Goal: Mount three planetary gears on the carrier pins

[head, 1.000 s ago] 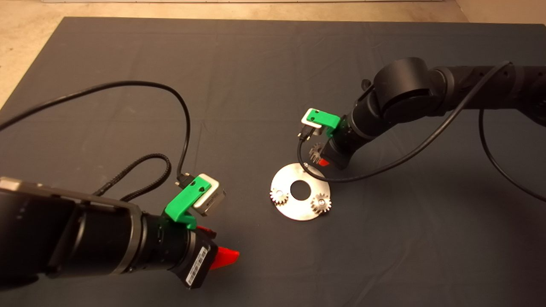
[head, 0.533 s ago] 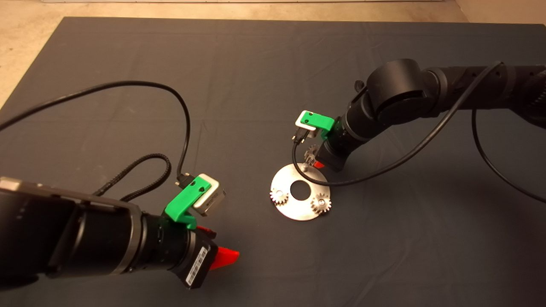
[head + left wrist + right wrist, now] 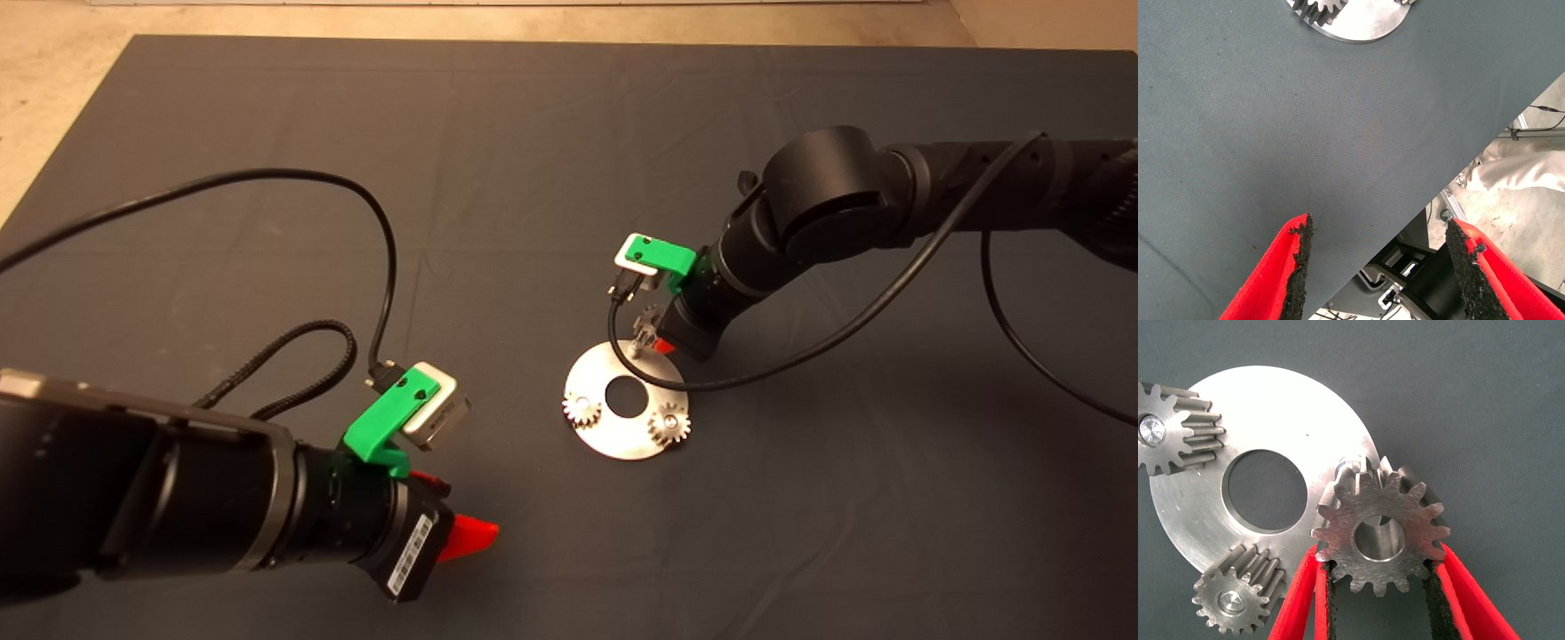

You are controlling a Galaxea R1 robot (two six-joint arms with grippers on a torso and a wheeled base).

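A: Head view, item: right gripper (image 3: 656,339) at far rim of disc (image 3: 594,437), clamped on third gear (image 3: 646,324); two gears seated.
B: Left wrist: left gripper (image 3: 1375,263) spread, empty, parked over counter (image 3: 1271,133).
A: Right wrist: free pin (image 3: 1351,463) just beyond gear bore; centre bore, lower squarely.

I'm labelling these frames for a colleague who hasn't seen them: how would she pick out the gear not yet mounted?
Find the shiny silver disc near the middle of the dark mat. At its far edge, the right gripper is shut on the third gear, close above the bare pin. Unlike the two seated gears, its bore is empty.
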